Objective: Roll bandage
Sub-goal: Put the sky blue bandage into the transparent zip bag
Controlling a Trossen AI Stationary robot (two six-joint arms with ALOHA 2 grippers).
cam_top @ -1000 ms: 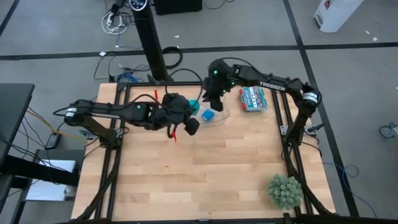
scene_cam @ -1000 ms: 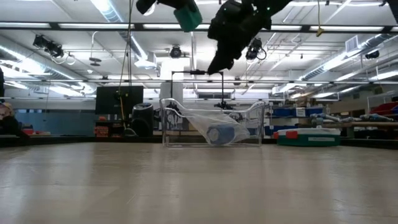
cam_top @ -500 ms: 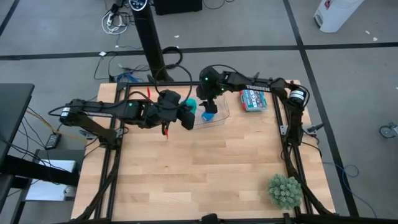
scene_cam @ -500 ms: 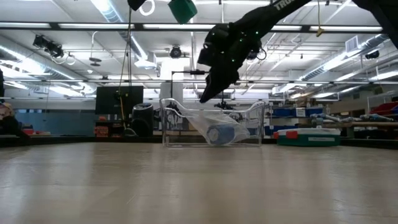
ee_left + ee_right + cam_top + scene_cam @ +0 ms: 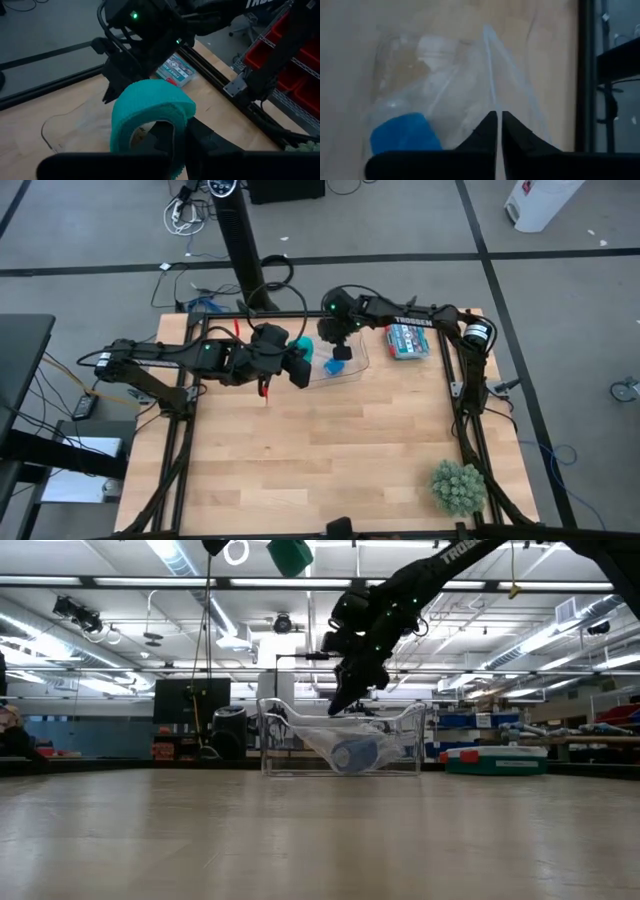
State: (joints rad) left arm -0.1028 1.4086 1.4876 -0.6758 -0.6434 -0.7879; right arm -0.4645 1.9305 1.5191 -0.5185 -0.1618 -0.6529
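Observation:
The teal bandage (image 5: 150, 112), wound into a coil, hangs high above the table in my left gripper (image 5: 299, 364), which is shut on it; the low view shows the bandage (image 5: 291, 555) at the top. A clear plastic bag (image 5: 345, 366) with a blue roll (image 5: 405, 135) inside lies in a clear bin near the table's far edge. My right gripper (image 5: 338, 351) slants down onto the bag (image 5: 350, 745) and is shut on its top edge. My left gripper holds the coil's wall (image 5: 181, 125), one finger (image 5: 167, 140) inside the hollow and the other outside. The coil is lifted clear of the table and stands on edge in front of the fingers. My right gripper pinches the bag's raised upper edge (image 5: 492, 102) between its two fingertips, coming from above and slanting down. The bag's lower part, with the blue roll, rests in the clear bin.
A teal box (image 5: 407, 338) with a red and white label lies at the far right of the table. A green spiky ball (image 5: 459, 487) sits at the near right corner. Black frame rails (image 5: 459, 395) run along the table's sides.
My right gripper has come down and toward the table's left, onto the bag's top edge, and has taken hold of it. My left gripper has risen slightly with the bandage and rolled a little.

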